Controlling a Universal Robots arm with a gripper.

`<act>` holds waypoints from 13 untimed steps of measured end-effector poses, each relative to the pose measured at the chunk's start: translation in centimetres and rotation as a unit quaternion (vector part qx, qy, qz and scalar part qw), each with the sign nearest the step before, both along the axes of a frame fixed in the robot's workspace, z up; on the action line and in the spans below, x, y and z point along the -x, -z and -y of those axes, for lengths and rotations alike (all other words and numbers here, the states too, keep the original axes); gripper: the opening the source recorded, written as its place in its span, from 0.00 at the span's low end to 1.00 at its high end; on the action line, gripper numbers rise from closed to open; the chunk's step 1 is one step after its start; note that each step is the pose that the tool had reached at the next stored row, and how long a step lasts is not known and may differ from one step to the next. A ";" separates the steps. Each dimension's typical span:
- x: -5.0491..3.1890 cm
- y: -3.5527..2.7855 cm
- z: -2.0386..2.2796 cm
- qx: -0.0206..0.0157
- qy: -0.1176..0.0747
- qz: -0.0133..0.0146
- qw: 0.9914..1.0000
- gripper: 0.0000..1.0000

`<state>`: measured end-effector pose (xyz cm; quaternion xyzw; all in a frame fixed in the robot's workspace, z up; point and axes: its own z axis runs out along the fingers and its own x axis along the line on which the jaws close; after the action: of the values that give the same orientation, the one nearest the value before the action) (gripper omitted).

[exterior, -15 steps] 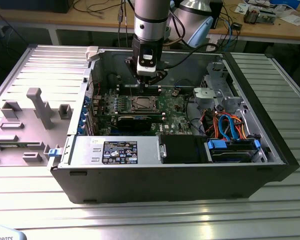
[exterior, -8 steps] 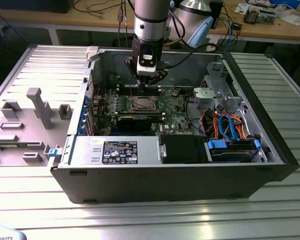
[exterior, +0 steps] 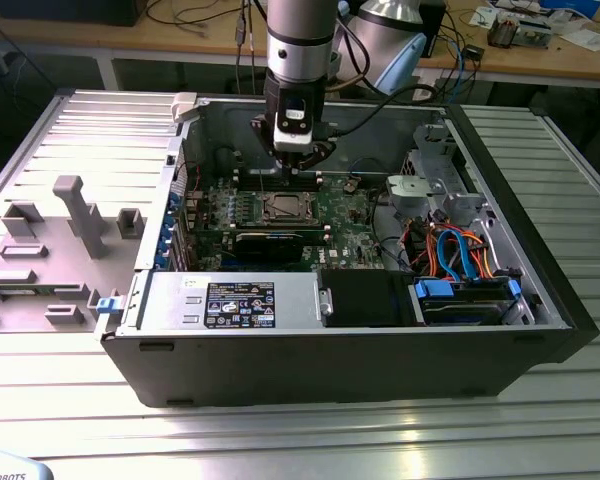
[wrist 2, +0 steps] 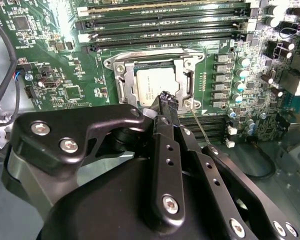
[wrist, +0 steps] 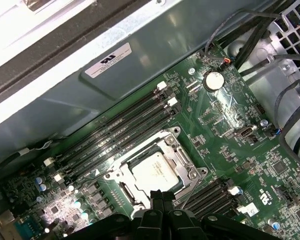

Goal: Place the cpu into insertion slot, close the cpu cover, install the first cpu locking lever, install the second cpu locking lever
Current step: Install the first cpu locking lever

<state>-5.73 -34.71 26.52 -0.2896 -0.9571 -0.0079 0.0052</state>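
The cpu lies flat in the insertion slot on the green motherboard. The silver cpu cover lies down around it, and the chip's grey face shows through its window. A thin wire locking lever stands raised from one corner of the socket. My gripper hangs just above the socket's edge beside that lever. Its fingertips are pressed together with nothing between them.
The motherboard sits inside an open black computer case. Long black memory slots run beside the socket. A power supply, a drive cage with blue and orange cables and a grey fixture block outside the case are nearby.
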 end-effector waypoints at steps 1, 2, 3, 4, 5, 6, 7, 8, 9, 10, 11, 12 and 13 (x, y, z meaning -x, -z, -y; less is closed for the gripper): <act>0.00 0.04 0.00 0.000 -0.005 0.000 1.000 0.11; 0.00 0.10 0.00 0.000 -0.021 0.000 1.000 0.11; 0.01 0.12 0.00 0.000 -0.035 0.000 0.999 0.11; 0.01 0.14 0.00 0.000 -0.046 0.000 0.999 0.11; 0.00 0.15 0.00 0.000 -0.053 0.001 0.999 0.11; 0.00 0.16 0.00 0.000 -0.061 0.001 0.998 0.11; 0.00 0.18 0.00 0.000 -0.073 0.001 0.997 0.11; 0.00 0.18 0.00 0.000 -0.079 0.001 0.997 0.11; 0.00 0.19 0.00 0.000 -0.082 0.001 0.997 0.11; 0.00 0.19 0.00 0.000 -0.084 0.001 0.996 0.11; 0.00 0.19 0.00 0.000 -0.086 0.001 0.996 0.11; 0.00 0.19 0.00 0.000 -0.087 0.001 0.996 0.11; 0.00 0.20 0.00 0.000 -0.087 0.001 0.996 0.11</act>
<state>-5.74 -34.71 26.32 -0.2056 -0.9786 -0.0077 0.0051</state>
